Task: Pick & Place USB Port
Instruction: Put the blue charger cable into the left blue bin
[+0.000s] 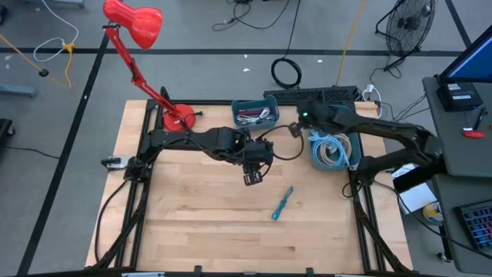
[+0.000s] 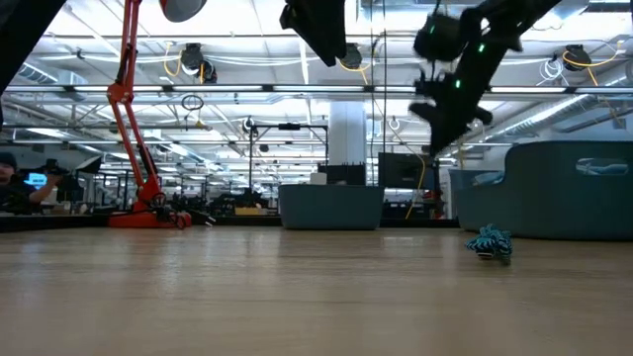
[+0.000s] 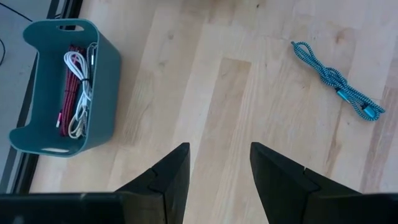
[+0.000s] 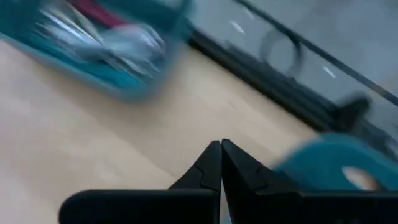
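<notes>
Left gripper (image 1: 252, 178), jaws apart and empty, hovers above the bare wooden table (image 1: 192, 215) — holding still with the teal braided USB cable (image 1: 281, 204) nearby — while the right gripper (image 1: 294, 129), shut on nothing, moves quickly between the two teal plastic bins (image 1: 254, 113).

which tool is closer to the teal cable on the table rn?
Left. The left tool hangs open above the table just up-left of the cable. The right tool is shut, farther back between the two bins, empty.
</notes>
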